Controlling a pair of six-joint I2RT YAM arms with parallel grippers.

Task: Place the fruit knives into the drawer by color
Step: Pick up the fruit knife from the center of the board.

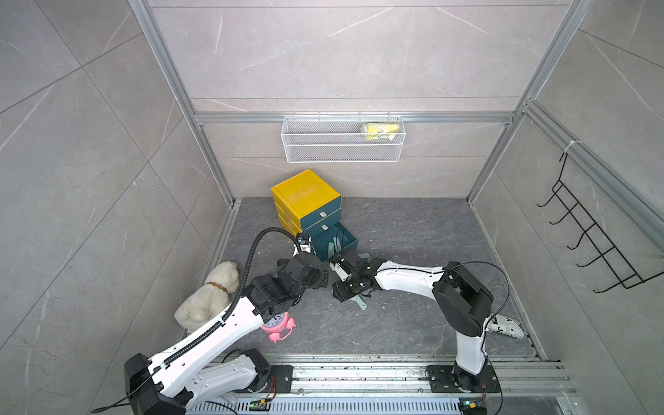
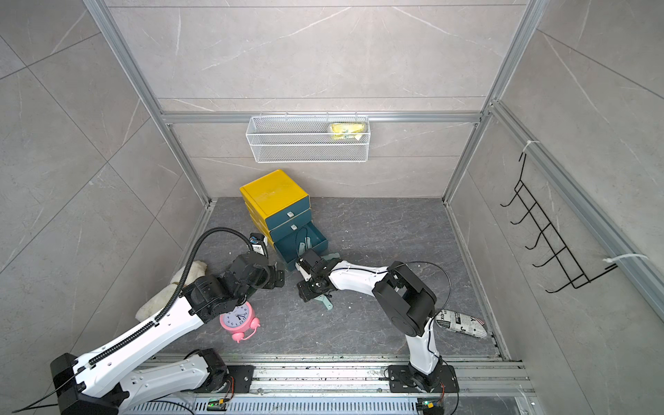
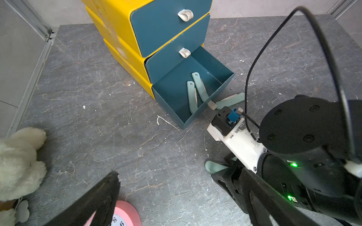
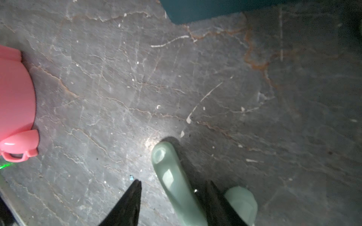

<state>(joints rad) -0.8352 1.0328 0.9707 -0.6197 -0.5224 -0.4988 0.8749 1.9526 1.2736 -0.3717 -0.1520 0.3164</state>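
The right hand [image 4: 174, 182] stands half-open astride the pale green knife [image 4: 166, 166] lying on the desk [image 4: 117, 88] near the open bottom drawer [image 3: 172, 92], where closing off-centre, one finger nearer, could spin it away.

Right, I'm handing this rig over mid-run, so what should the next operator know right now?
Left gripper: open, empty, near the pink clock.
Right gripper: open, straddling a green knife that lies on the floor; a gap shows beside the handle, so it is not gripped yet.
Done: two green knives lie in the open bottom drawer.
To do: the straddled knife and another green knife on the floor beside that drawer. The upper drawers are shut.
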